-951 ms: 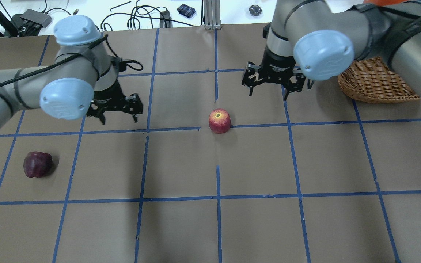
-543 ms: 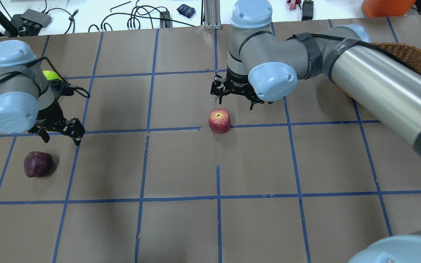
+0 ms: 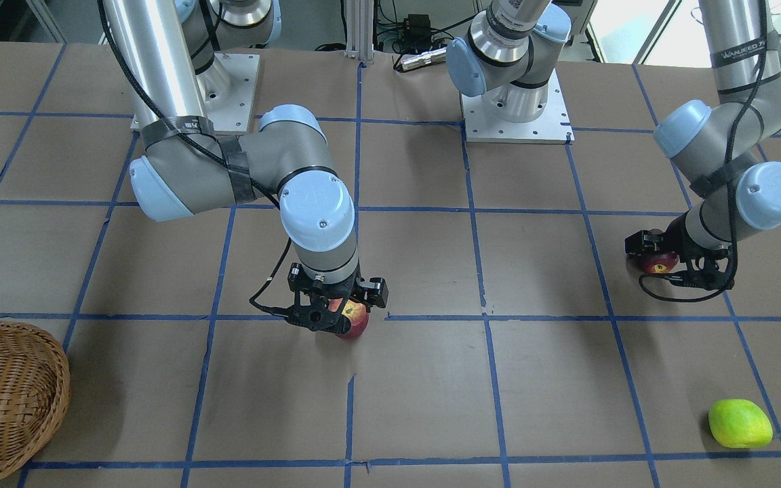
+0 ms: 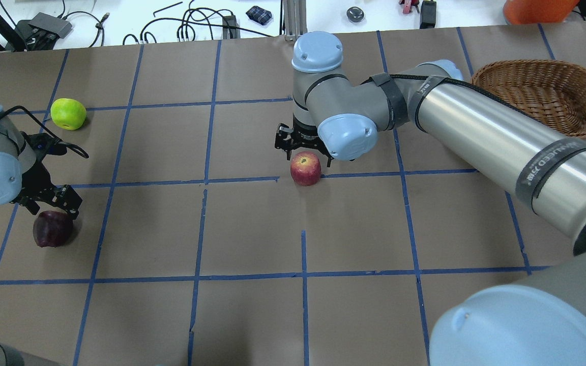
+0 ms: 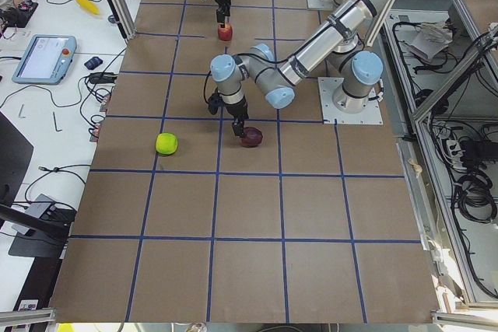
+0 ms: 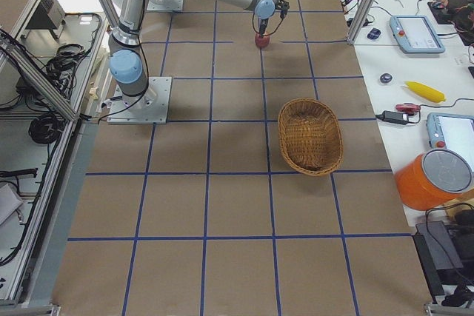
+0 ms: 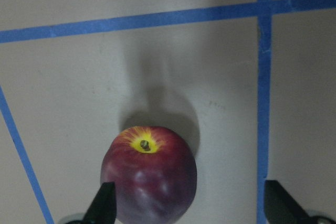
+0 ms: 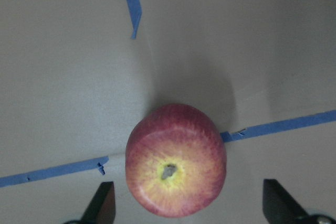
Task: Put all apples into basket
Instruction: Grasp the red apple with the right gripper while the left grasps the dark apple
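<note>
The red apple point(image 4: 305, 169) with a yellowish stem end sits mid-table. My right gripper point(image 4: 303, 155) hangs open just over it. In the right wrist view the red apple point(image 8: 176, 161) lies between the open fingertips point(image 8: 102, 205). The dark maroon apple point(image 4: 52, 229) sits at the left. My left gripper point(image 4: 53, 209) is open right above it. In the left wrist view the maroon apple point(image 7: 148, 174) is close to the left fingertip point(image 7: 105, 205). The green apple point(image 4: 68, 113) lies alone at the far left. The wicker basket point(image 4: 552, 101) stands at the far right, with nothing in it.
Brown paper with a blue tape grid covers the table point(image 4: 252, 229). Cables and small tools point(image 4: 191, 23) lie on the white bench beyond the far edge. The right arm's long forearm point(image 4: 501, 142) stretches across the right half of the table.
My left gripper has moved left and nearer, down to the maroon apple, uncovering the green apple. My right gripper has moved left and down over the red apple. Neither apple has moved.
</note>
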### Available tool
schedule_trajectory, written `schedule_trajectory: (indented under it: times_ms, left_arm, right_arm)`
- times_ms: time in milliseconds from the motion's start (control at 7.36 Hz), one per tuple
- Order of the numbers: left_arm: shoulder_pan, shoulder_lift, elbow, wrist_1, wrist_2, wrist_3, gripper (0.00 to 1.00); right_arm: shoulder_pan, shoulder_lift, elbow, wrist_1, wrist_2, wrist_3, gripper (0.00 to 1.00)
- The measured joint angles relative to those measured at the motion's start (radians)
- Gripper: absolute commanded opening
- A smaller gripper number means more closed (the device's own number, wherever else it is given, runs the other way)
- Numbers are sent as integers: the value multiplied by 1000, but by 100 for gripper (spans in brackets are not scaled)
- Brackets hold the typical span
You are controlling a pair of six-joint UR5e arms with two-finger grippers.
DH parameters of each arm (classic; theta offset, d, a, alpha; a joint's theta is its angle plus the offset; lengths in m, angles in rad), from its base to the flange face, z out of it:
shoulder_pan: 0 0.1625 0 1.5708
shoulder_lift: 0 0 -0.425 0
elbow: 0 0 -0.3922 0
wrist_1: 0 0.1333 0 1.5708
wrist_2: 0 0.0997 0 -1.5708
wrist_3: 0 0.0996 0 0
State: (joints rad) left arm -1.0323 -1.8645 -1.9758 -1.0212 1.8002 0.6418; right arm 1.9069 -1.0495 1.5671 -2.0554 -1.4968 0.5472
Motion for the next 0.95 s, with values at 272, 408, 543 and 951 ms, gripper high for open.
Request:
schedule_trajectory:
  times_ms: [272, 408, 543, 951]
  left_arm:
    - [10, -39, -17, 16, 39, 16, 100]
    - [11, -58, -20, 23, 54, 17, 100]
    - [11, -70, -21, 28, 58, 14, 53]
    - [-10, -46, -9, 10, 29, 4, 2]
  right_arm:
    - [8, 35, 1, -33, 0, 0, 100]
    - [12, 52, 2, -50, 0, -1, 100]
    - [15, 67, 3, -59, -1, -4, 66]
    - [16, 82, 1, -57, -3, -14, 0]
